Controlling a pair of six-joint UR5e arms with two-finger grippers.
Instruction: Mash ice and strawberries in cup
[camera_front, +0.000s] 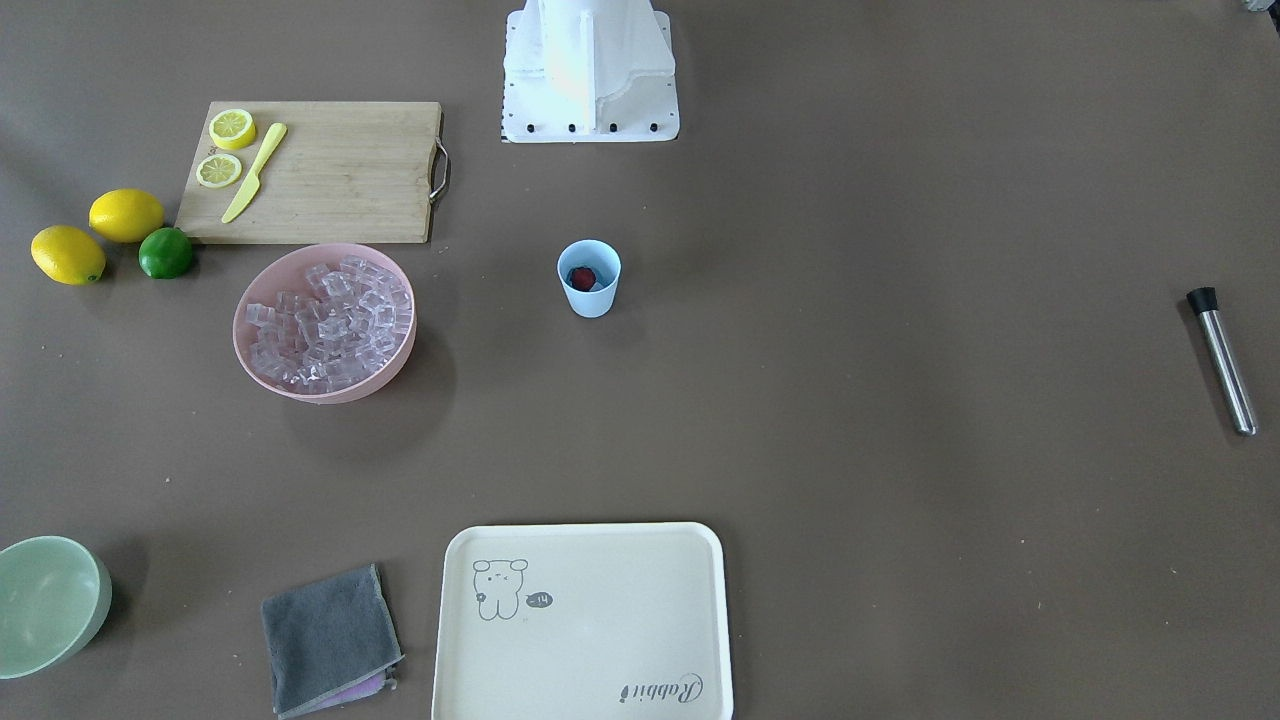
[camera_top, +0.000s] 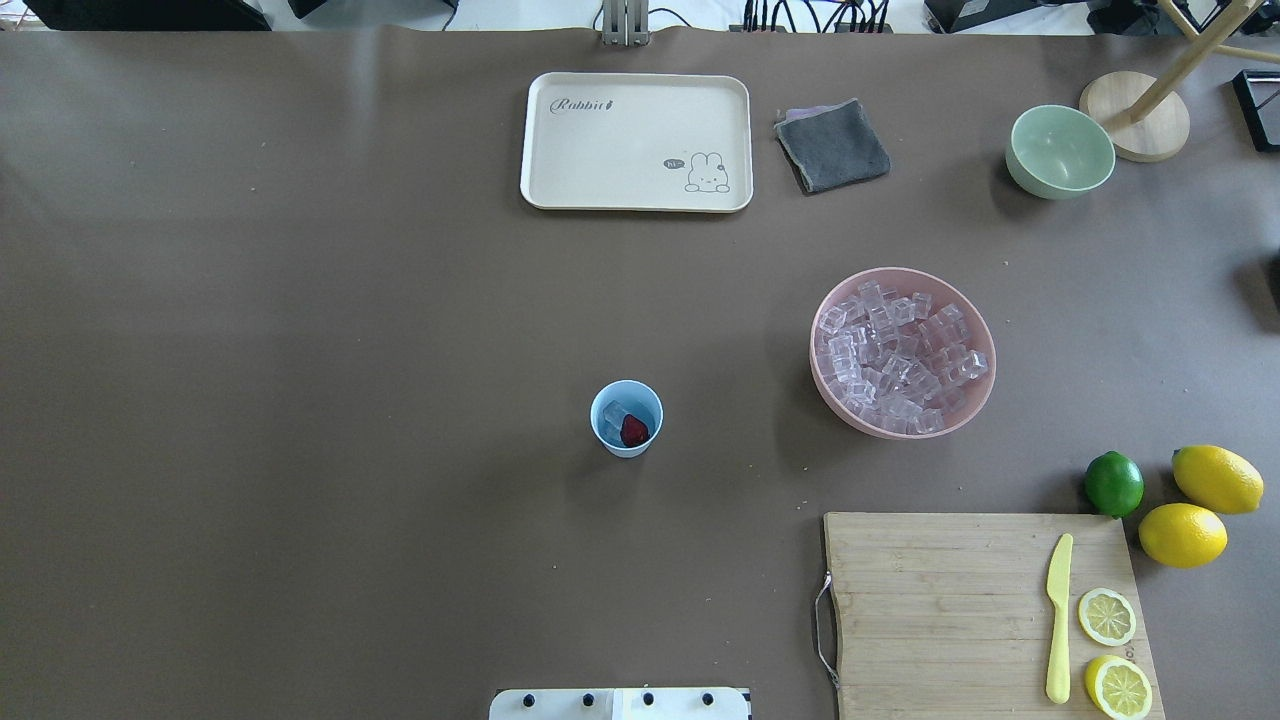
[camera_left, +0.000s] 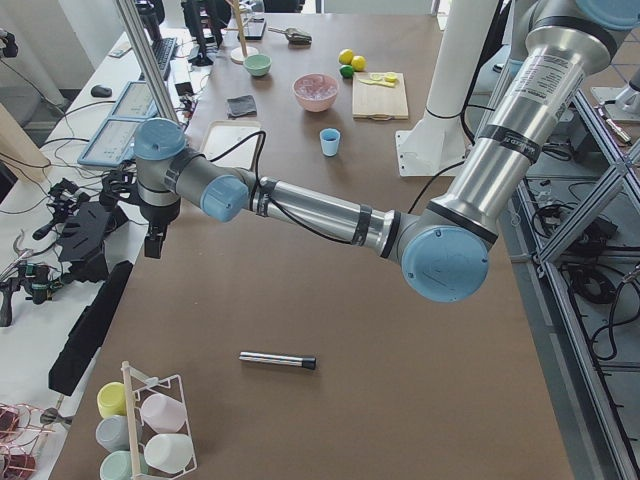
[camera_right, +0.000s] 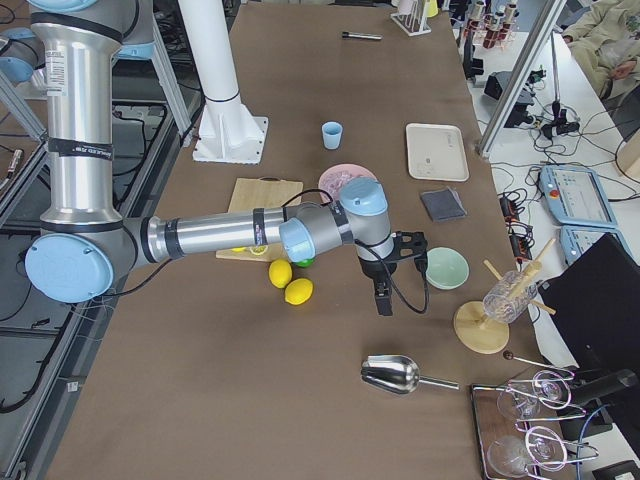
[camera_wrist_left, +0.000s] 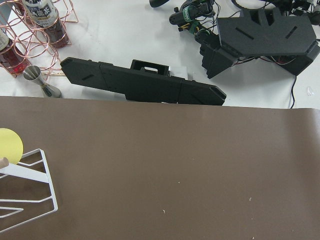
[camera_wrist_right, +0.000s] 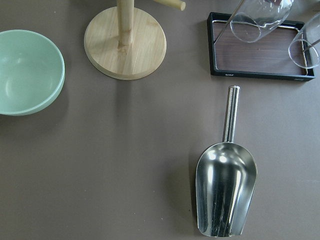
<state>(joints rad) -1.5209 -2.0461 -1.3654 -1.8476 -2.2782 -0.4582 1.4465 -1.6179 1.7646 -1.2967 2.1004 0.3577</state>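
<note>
The light blue cup (camera_top: 626, 418) stands alone mid-surface before the robot's base, within either arm's reach. It holds one dark red strawberry (camera_top: 634, 430) beside a clear ice cube (camera_top: 613, 412), so loading looks done and mashing not yet begun. The pink bowl (camera_front: 340, 392) is heaped with spare ice cubes (camera_top: 900, 365); the pale green bowl (camera_top: 1060, 152) holds nothing. The steel muddler (camera_front: 1222, 360) lies well apart, on the left arm's side. The left gripper (camera_left: 153, 243) and right gripper (camera_right: 383, 298) hang toward opposite ends — whether their jaws are apart or together, I cannot tell.
</note>
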